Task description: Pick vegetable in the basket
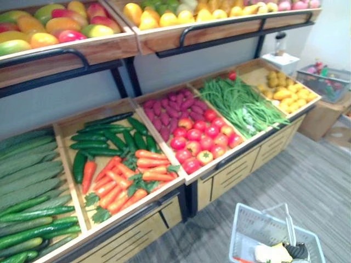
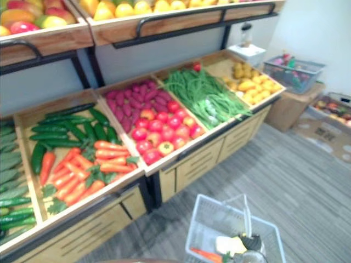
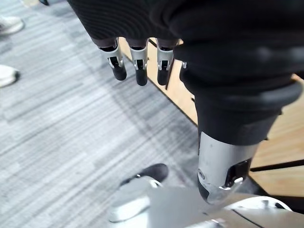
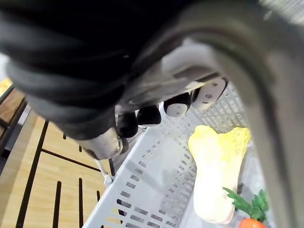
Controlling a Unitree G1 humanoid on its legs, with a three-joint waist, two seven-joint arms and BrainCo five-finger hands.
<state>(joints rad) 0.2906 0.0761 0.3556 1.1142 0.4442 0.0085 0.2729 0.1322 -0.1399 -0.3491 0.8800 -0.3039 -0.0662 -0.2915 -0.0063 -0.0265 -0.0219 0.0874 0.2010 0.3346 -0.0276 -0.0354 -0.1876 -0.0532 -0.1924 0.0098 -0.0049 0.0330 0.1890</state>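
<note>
A white plastic basket (image 1: 249,224) hangs low at the front right, over the grey floor. Inside it lie a pale yellow cabbage (image 4: 216,175) and a carrot (image 2: 205,255) with green leaves. My right hand (image 4: 175,104) is curled round the basket's grey handle (image 4: 247,95); its dark cover shows at the basket's rim (image 2: 252,241). My left hand (image 3: 137,66) hangs over the carpet beside the stand's wooden front, fingers straight and holding nothing. On the stand lie carrots (image 1: 126,181), dark green cucumbers (image 1: 109,137), tomatoes (image 1: 200,139) and green beans (image 1: 241,104).
The sloped wooden stand (image 1: 236,170) runs along the left and back, with purple sweet potatoes (image 1: 167,107), long pale cucumbers (image 1: 27,181) and yellow produce (image 1: 285,87). A fruit shelf (image 1: 82,52) overhangs it. A person's shoes (image 3: 9,23) stand on the carpet.
</note>
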